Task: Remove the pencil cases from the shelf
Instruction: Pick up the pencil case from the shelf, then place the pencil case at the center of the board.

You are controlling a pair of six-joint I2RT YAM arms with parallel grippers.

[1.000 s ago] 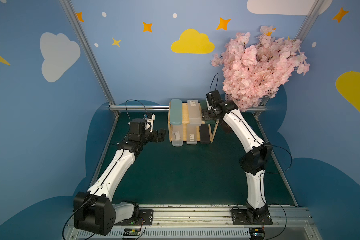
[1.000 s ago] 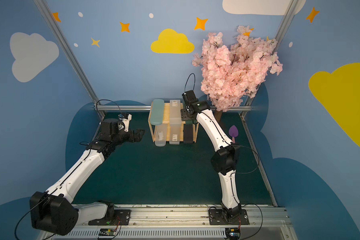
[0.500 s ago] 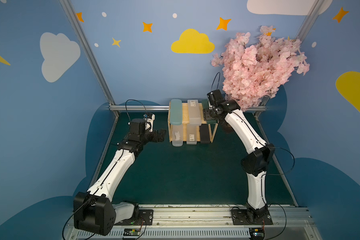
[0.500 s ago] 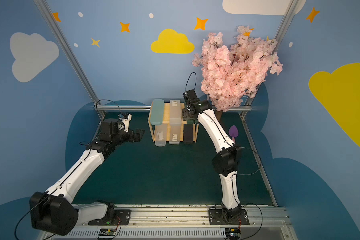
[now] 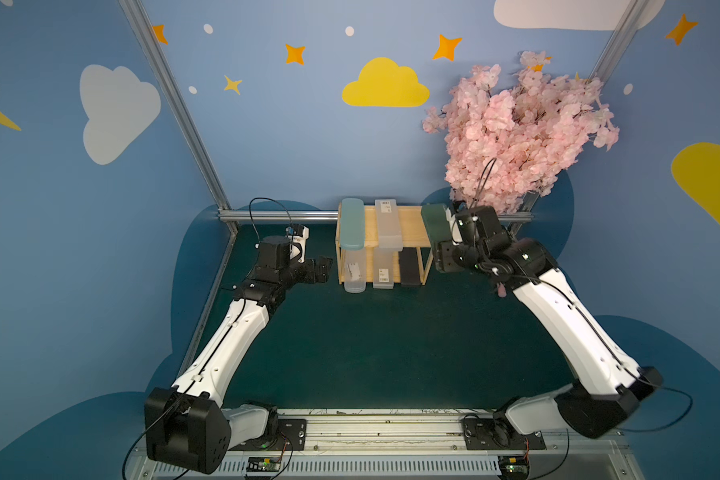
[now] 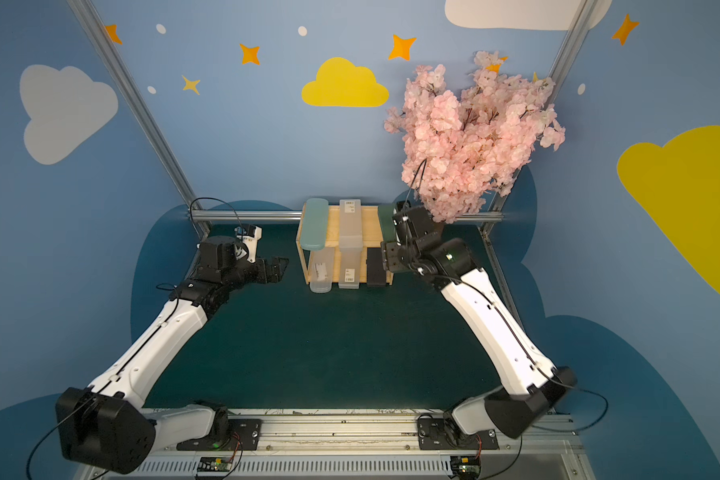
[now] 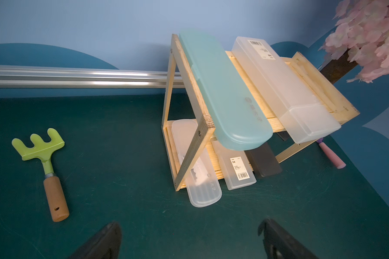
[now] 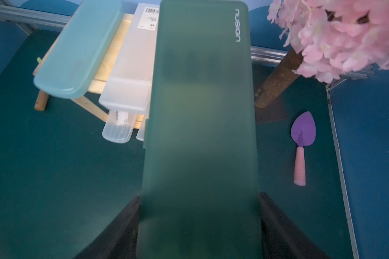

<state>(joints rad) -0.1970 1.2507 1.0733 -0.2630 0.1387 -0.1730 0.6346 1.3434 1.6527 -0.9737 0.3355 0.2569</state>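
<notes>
This is a staged robot test cell in a lab, not a lived-in room. Bare aluminium frame posts (image 5: 175,108) edge blue walls (image 5: 292,137) painted with clouds and stars. A dark green mat (image 5: 383,345) lies under the left gripper (image 5: 324,266). A pink blossom tree (image 5: 520,133) rises just beyond the right gripper (image 8: 199,199). A bolted base rail (image 5: 383,428) with exposed wiring lies well behind both.
</notes>
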